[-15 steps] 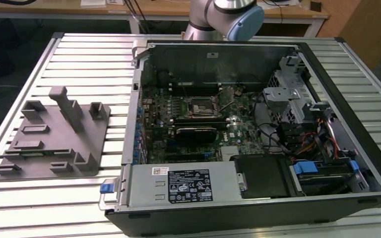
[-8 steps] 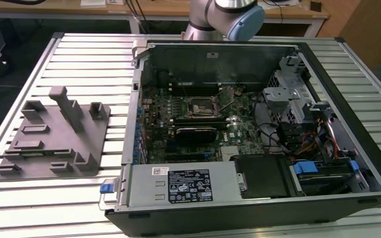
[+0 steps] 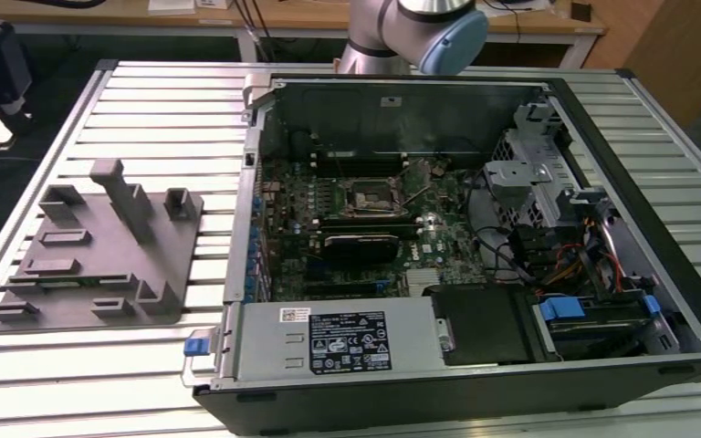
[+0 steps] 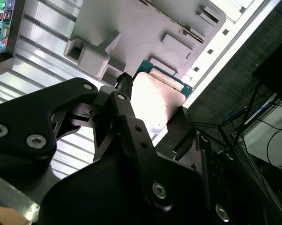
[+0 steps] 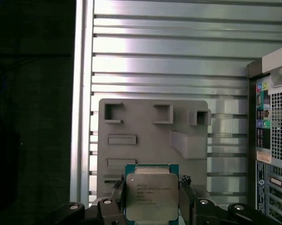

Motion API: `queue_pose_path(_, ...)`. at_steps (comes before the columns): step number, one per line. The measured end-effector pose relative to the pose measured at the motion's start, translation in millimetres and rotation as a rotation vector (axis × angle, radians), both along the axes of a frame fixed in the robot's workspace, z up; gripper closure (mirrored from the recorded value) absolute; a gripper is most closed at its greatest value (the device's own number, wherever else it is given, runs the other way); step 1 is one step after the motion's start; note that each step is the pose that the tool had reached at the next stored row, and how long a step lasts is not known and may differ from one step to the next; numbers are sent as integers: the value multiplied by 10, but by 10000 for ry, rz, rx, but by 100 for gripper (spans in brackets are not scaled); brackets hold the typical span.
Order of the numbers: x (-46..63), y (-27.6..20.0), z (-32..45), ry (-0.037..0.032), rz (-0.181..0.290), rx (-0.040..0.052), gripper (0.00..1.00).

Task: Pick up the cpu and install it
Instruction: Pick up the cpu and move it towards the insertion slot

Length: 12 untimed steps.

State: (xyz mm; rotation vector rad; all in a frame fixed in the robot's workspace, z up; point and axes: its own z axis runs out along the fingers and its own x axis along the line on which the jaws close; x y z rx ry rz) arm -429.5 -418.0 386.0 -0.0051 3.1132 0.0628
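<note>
The black two-fingered gripper (image 5: pixel 152 187) pinches the small square silver-topped, green-edged cpu (image 5: pixel 152 200) by opposite edges, seemingly above the grey plastic tray (image 5: pixel 145 124).

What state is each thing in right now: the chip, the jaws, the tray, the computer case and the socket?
cpu: clamped at two opposite edges, held clear above the tray.
gripper: jaws shut on the cpu.
grey tray: flat on the table, posts upright.
computer case: lying on its side, open on top.
socket: inside the case; cannot tell whether its frame is open or shut.
</note>
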Motion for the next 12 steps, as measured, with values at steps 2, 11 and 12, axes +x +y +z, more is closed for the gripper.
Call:
queue_pose_path(2,50,0,0,1,0,0,46)
queue_pose_path(11,312,0,0,0,0,0,46)
queue_pose_path(12,341,0,0,0,0,0,46)
